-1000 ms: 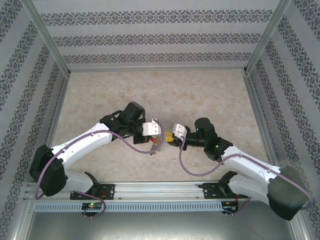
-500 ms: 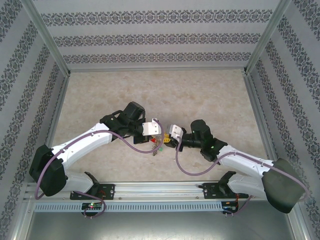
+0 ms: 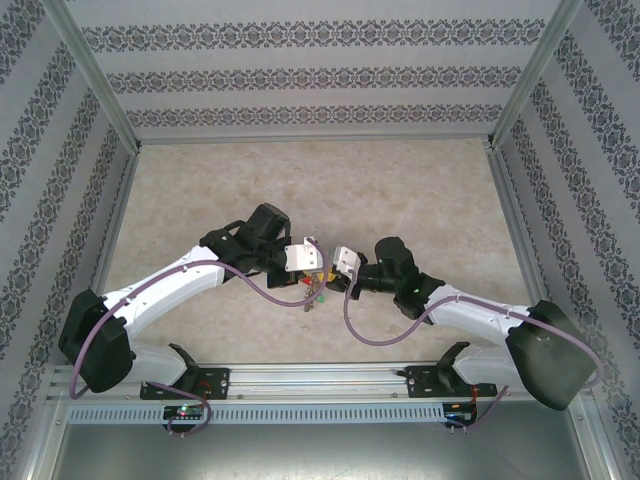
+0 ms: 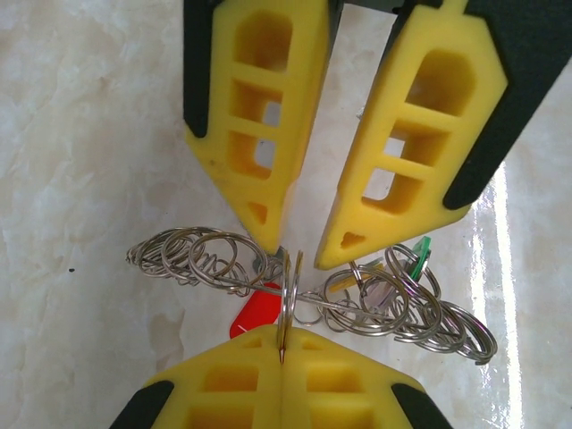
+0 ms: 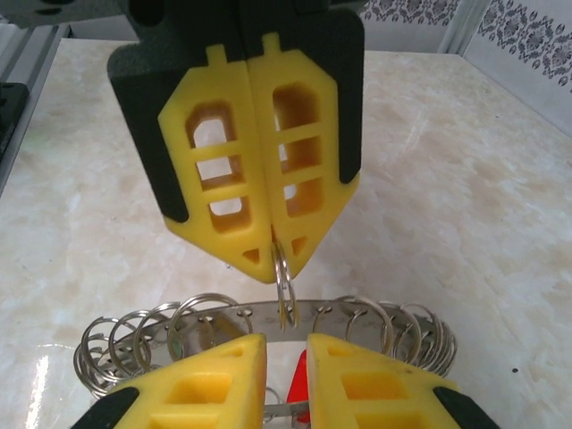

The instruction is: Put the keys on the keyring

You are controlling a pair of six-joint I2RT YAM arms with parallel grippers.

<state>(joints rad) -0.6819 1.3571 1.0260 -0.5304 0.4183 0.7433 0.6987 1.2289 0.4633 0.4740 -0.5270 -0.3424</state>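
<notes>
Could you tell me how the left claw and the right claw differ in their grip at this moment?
The left claw has its fingers pressed together at the tips, while the right claw is partly open. The left claw seems to hold the keyring by its rim; the right claw pinches nothing yet. Both have yellow fingers and meet tip to tip at the keyring.

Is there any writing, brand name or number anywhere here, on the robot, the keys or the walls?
None can be read.
The walls carry only a repeating ornamental print, no letters.
The yellow fingers of the left gripper are plain, and so are the right gripper's.
The keyring, its small links and the red and green key tags show no print.
The arm bases have small parts too tiny to read.
</notes>
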